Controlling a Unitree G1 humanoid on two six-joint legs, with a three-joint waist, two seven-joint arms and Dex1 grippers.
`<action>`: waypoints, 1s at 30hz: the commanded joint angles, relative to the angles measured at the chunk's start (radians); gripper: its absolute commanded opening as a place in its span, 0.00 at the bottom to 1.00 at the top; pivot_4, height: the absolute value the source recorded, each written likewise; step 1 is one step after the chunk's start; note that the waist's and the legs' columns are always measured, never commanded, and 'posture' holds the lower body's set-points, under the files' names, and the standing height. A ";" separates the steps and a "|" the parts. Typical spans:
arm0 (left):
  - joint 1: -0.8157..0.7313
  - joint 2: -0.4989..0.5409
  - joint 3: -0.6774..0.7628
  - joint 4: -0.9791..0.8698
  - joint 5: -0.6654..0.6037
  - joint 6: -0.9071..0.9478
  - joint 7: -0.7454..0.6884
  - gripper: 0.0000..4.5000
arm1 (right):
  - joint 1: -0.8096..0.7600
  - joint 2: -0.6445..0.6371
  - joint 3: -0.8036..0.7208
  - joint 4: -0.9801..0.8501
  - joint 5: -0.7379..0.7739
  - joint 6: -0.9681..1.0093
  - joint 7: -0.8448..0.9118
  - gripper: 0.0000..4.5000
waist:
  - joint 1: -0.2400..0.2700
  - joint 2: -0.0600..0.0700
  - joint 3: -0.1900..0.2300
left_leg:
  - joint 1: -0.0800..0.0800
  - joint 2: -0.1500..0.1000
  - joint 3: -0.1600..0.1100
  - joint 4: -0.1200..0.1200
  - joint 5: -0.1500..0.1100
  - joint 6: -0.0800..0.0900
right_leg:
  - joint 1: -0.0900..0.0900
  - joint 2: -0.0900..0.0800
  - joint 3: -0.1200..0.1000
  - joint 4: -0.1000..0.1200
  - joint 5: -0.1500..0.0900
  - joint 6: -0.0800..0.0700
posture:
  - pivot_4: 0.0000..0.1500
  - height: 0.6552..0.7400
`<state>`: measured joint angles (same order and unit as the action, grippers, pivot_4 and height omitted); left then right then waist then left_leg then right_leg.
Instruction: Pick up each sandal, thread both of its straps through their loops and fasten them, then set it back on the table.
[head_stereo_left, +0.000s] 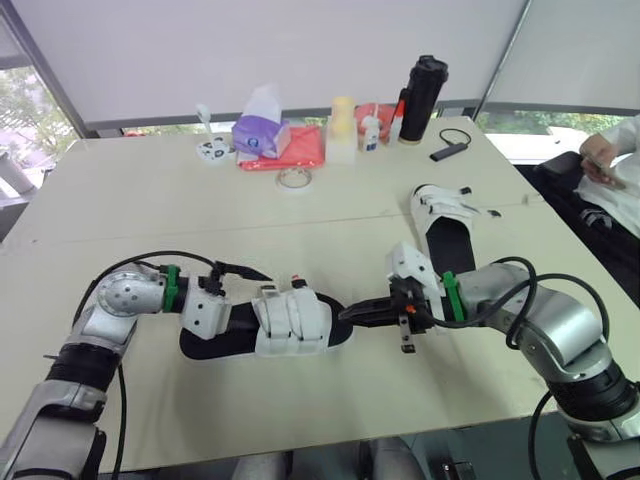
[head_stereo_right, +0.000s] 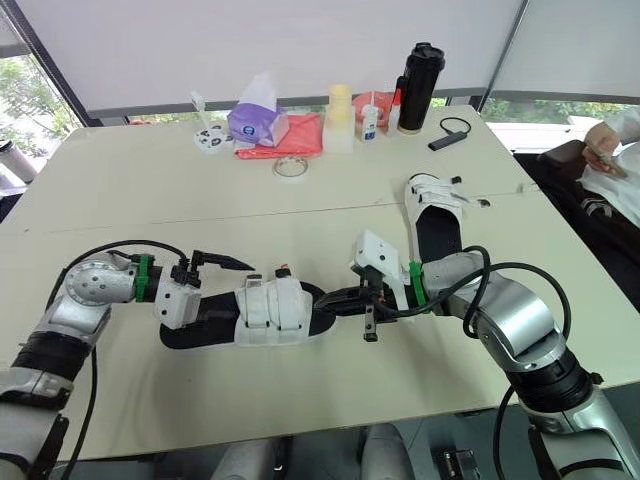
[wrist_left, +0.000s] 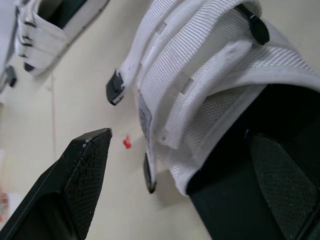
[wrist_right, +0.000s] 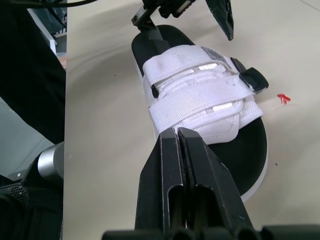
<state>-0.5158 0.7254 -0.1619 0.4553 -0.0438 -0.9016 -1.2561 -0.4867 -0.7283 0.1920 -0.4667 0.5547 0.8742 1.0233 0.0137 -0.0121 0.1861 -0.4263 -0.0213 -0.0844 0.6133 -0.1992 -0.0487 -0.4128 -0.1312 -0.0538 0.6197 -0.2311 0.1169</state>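
So the sandal (head_stereo_left: 295, 322) with the white straps is lying flat on the table (head_stereo_left: 150, 200) between the two arms. The left gripper (head_stereo_left: 250, 290) sits at its heel with the fingers spread wide, one resting on the black footbed and the other sticking out in the air. The right gripper (head_stereo_left: 347, 314) is clamped tight with nothing visible between the fingers, its tip right at the toe end, and the other sandal (head_stereo_left: 447, 215) sits further back on the right.
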 joint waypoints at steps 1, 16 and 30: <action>-0.019 -0.032 -0.028 0.039 0.014 -0.108 0.048 0.99 | -0.004 -0.007 -0.004 -0.032 -0.001 -0.019 -0.010 0.00 | -0.001 0.000 0.000 | 0.000 0.000 0.000 0.000 0.000 0.000 | 0.000 0.000 0.000 0.000 0.000 0.001 | 1.00 1.00; -0.058 -0.166 -0.087 0.178 0.152 -0.322 0.296 0.93 | -0.003 -0.005 0.006 -0.035 -0.004 -0.029 -0.032 0.00 | 0.000 0.000 0.000 | 0.001 -0.001 0.000 0.002 0.000 0.000 | 0.002 0.000 0.000 -0.001 0.003 0.004 | 1.00 1.00; -0.049 -0.142 -0.036 0.197 0.287 -0.295 0.538 0.00 | 0.010 -0.004 0.008 -0.040 -0.005 -0.033 -0.049 0.00 | -0.002 0.000 0.000 | 0.002 -0.001 0.000 0.002 0.000 0.000 | 0.003 0.000 0.000 0.000 0.003 0.005 | 1.00 1.00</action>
<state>-0.5741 0.5785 -0.2406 0.6616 0.2051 -1.2309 -0.7884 -0.4737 -0.7291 0.2092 -0.4729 0.5508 0.8652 0.9768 0.0118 -0.0116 0.1857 -0.4238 -0.0219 -0.0847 0.6148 -0.1992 -0.0487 -0.4097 -0.1312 -0.0536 0.6196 -0.2281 0.1217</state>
